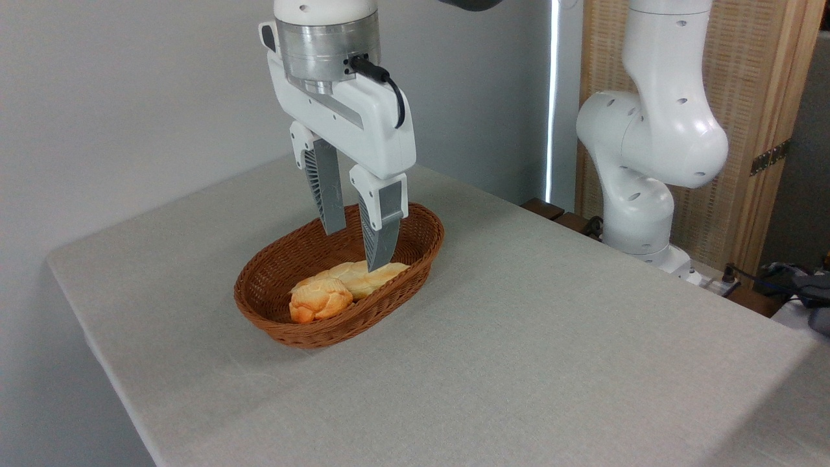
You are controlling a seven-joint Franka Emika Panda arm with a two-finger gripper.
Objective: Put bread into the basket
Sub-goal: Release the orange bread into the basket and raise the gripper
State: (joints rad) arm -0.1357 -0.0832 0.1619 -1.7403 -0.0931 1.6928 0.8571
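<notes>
The oval brown wicker basket [415, 256] stands left of the table's middle. Inside it, at the near left end, lies the round orange-golden bread [319, 299], resting free. A longer pale-yellow braided loaf [363, 274] lies beside it, toward the right. My gripper [356, 250] hangs above the basket's middle, pointing down, open, with nothing between its grey fingers [382, 227]. Its fingertips are a little above the loaf and clear of the bun.
The grey cloth-covered table [519, 363] stretches right and toward the front of the basket. The arm's white base [639, 207] stands at the table's far right edge. A wooden screen [746, 97] stands behind it, and cables lie at the right.
</notes>
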